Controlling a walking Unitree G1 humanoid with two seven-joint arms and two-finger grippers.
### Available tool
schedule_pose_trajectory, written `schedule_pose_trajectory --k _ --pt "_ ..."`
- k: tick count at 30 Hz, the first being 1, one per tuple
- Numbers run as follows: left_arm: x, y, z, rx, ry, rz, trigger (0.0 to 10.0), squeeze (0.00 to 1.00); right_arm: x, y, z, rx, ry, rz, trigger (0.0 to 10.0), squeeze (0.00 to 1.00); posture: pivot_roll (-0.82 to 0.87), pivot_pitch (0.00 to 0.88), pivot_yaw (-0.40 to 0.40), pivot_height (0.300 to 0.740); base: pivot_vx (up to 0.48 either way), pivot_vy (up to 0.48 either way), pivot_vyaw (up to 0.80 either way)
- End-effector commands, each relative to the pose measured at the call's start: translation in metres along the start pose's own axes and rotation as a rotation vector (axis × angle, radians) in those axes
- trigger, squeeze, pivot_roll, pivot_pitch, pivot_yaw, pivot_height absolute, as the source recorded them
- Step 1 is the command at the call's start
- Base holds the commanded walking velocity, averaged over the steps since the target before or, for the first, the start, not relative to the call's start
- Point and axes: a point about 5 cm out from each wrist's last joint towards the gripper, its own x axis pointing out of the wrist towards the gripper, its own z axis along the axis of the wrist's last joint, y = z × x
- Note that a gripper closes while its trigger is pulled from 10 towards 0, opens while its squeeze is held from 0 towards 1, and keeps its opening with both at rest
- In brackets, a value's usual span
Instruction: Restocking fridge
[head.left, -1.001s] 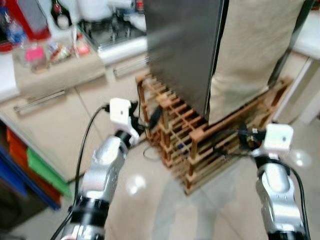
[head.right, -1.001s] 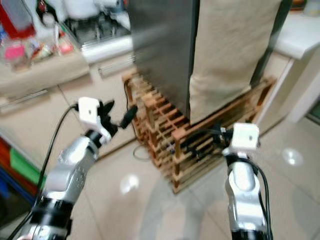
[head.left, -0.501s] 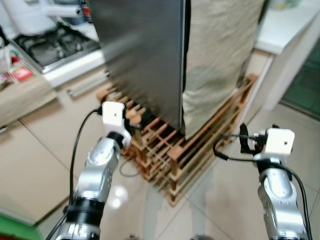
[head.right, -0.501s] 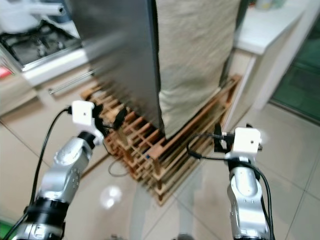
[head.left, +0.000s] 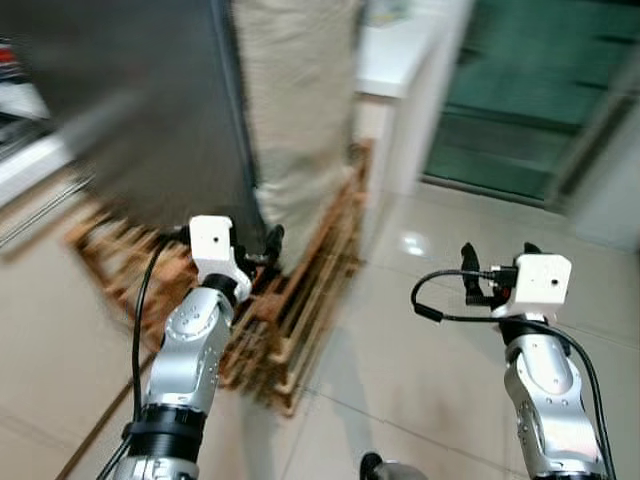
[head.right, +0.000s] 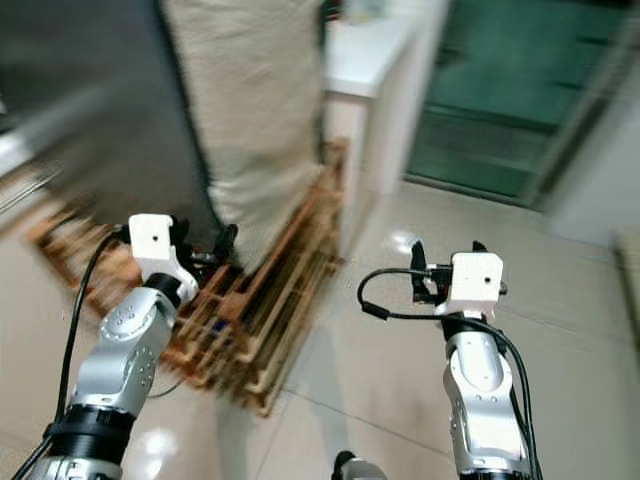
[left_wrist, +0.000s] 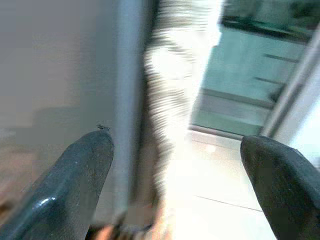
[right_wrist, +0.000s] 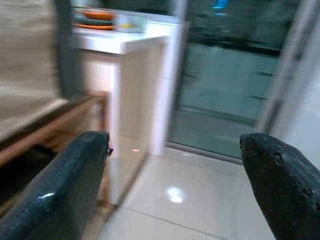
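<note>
One tall dark-steel fridge (head.left: 130, 110), beige cloth (head.left: 295, 110) draped alongside, wooden pallet (head.left: 290, 310) beneath

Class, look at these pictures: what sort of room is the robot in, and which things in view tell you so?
Most likely a home kitchen: a tall grey fridge draped with a beige cloth stands on a wooden slatted rack, beside a white counter holding dishes, on a glossy tiled floor.
</note>
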Motion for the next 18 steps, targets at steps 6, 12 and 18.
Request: schedule_pose_trajectory --k 6,12,18 --pt "0.003 0.001 0.022 0.042 -0.088 0.043 10.0 0.00 0.002 0.007 0.005 -0.009 -0.017 0.043 10.0 0.08 -0.08 0.000 0.049 0.740 0.000 0.000 0.00" --pt "-0.003 0.004 0.037 0.038 -0.132 0.033 10.0 0.00 0.001 0.006 0.004 -0.016 -0.013 0.053 10.0 0.08 -0.08 0.000 0.047 0.740 0.000 0.000 0.00" --pt "0.001 -0.009 0.045 0.023 -0.140 -0.010 10.0 0.00 0.002 0.002 0.003 0.001 0.001 0.034 10.0 0.08 -0.07 0.000 0.046 0.740 0.000 0.000 0.00"
